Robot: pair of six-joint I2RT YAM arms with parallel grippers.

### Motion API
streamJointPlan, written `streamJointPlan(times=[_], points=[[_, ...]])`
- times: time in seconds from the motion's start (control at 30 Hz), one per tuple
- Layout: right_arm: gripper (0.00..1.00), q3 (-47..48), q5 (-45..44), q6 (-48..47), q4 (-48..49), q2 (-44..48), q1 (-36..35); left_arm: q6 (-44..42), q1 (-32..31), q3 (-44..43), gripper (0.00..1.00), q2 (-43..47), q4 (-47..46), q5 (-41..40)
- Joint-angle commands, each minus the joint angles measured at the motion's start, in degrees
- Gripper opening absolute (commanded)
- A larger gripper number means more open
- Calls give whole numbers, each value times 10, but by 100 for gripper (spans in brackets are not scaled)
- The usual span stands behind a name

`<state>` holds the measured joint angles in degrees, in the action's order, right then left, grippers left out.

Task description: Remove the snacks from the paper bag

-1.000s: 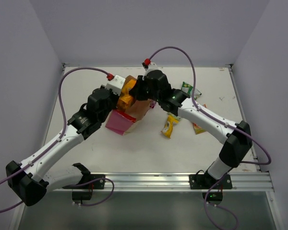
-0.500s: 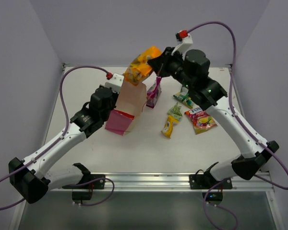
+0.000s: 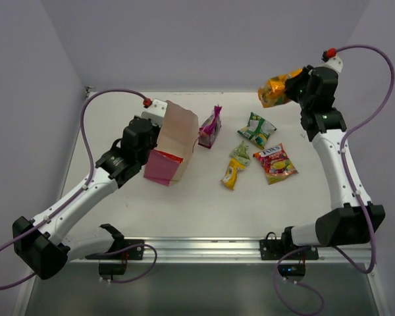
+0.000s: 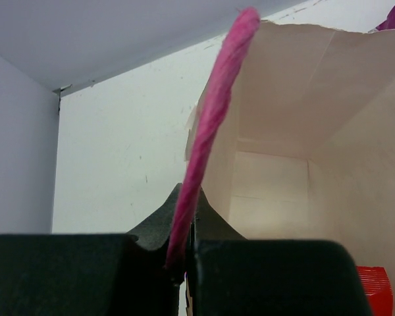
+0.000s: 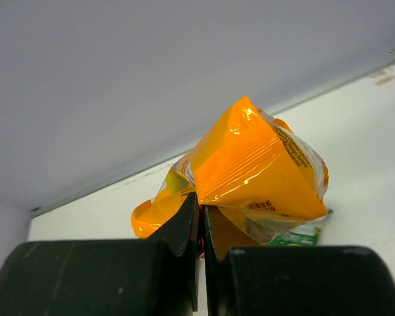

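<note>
The paper bag (image 3: 174, 146) stands tilted left of centre, tan with a pink side, its mouth open and its inside (image 4: 296, 171) showing a red packet's edge at the near side. My left gripper (image 3: 157, 120) is shut on the bag's pink cord handle (image 4: 207, 125). My right gripper (image 3: 291, 87) is high at the back right, shut on an orange snack packet (image 3: 276, 87), seen crumpled (image 5: 250, 171) above its jaws. On the table lie a purple packet (image 3: 210, 128), a green one (image 3: 256, 128), a yellow-green one (image 3: 234, 166) and a red one (image 3: 274, 162).
Grey walls close in the white table (image 3: 118, 210) on three sides. The arms' bases sit on a metal rail (image 3: 204, 249) along the near edge. Purple cables (image 3: 85, 131) loop over both arms.
My right gripper has lifted the orange packet out of the bag and swung it up and right to the back right corner. The bag and left gripper have barely moved.
</note>
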<state>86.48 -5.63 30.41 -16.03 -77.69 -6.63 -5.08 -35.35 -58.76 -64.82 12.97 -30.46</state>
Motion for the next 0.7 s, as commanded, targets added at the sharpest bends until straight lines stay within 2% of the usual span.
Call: streamJointPlan(times=[0.0, 0.13, 0.33, 0.37, 0.4, 0.47, 0.5, 0.63, 0.67], points=[[0, -31, -58, 46, 51, -39, 52, -1, 5, -25, 0, 21, -30, -1], [0, -69, -69, 94, 59, -96, 114, -12, 5, -15, 0, 31, -35, 11], [1, -91, -83, 117, 45, -172, 135, -26, 8, -5, 0, 46, -39, 15], [9, -84, -80, 114, 32, -182, 136, -26, 9, -4, 0, 47, -43, 22], [29, -75, -67, 111, 16, -192, 136, -25, 8, -2, 0, 50, -44, 27], [45, -54, -50, 94, -21, -190, 135, -26, 8, -1, 0, 51, -50, 35], [58, -54, -37, 89, -29, -168, 129, -29, 9, 0, 0, 52, -51, 39], [80, -65, 2, 26, -29, -83, 72, -47, 11, 10, 0, 54, -69, 51], [81, -64, 8, -11, -26, -68, 45, -49, 11, 10, 0, 54, -74, 54]])
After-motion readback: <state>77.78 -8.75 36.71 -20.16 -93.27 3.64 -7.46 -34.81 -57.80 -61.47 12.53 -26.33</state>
